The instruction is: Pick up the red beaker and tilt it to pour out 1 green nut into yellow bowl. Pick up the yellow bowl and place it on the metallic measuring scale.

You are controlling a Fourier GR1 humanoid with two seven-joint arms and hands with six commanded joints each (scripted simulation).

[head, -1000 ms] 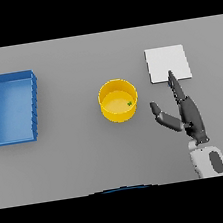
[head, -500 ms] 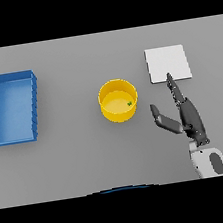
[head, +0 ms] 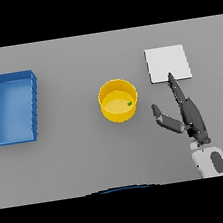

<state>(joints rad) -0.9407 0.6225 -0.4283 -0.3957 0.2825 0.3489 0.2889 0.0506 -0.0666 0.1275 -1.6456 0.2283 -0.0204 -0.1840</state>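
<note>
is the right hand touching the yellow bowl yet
Apart. The head view shows bare grey table between the open right hand and the yellow bowl; the thumb tip stops short of its rim.

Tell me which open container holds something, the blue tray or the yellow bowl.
The yellow bowl: a small green nut lies inside by its right wall, while the blue tray on the left shows nothing inside.

The surface is a plain, even grey with no pattern. The bowl is bright yellow, paler on its inner floor, and the nut inside it is green. The tray is blue, with darker blue walls and a lighter blue floor. The scale is a flat, unmarked white-grey square. The right hand is dark grey; its forearm is white with a grey oval inset.
</note>
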